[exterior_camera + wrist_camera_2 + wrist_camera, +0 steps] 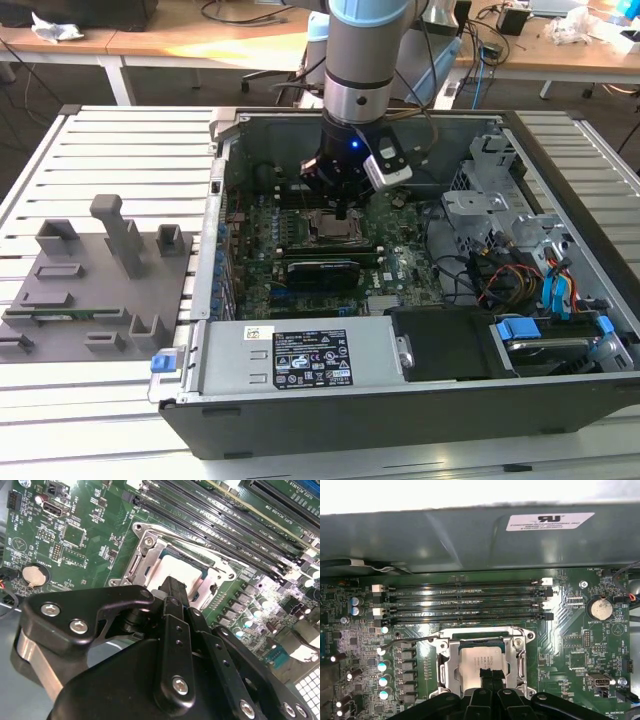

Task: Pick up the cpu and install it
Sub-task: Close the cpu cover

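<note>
While the claw hung over the socket frame, the cpu lay flat right under its tips.
In the first wrist view the claw was drawn together with nothing clamped, its tips at or just above the chip's silver top — contact I couldn't confirm. Being square, the cpu offered no long axis; it sat inside the frame, beside the memory slots. A white label marked the case wall — print left unread.
</note>
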Robot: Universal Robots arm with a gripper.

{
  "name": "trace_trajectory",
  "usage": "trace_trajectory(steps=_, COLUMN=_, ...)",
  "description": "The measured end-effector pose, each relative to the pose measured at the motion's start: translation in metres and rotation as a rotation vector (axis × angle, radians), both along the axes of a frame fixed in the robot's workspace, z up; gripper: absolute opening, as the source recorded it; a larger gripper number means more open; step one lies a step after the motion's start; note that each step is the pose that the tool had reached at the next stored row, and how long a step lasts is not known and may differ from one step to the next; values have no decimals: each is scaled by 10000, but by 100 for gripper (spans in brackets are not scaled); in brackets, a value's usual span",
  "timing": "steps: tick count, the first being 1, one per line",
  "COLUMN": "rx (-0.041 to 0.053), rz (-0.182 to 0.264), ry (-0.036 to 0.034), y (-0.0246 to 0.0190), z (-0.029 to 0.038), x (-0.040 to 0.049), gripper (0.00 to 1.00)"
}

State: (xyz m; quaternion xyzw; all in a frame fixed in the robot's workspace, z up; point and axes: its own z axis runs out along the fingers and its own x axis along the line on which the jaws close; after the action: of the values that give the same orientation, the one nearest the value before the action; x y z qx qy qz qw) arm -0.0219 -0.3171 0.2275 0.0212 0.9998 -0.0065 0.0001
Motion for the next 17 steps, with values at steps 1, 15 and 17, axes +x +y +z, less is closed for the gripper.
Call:
trace_trajectory(steps=1, rx=0, rz=0, ry=0, y=0, z=0, x=-8, gripper=11)
trace_trajectory(steps=15, rx=0, rz=0, ry=0, y=-1, z=-3, x=-58, gripper=11)
trace_trajectory(steps=17, rx=-1, rz=1, ry=-1, y=-3, z=-8, x=-85, gripper=11)
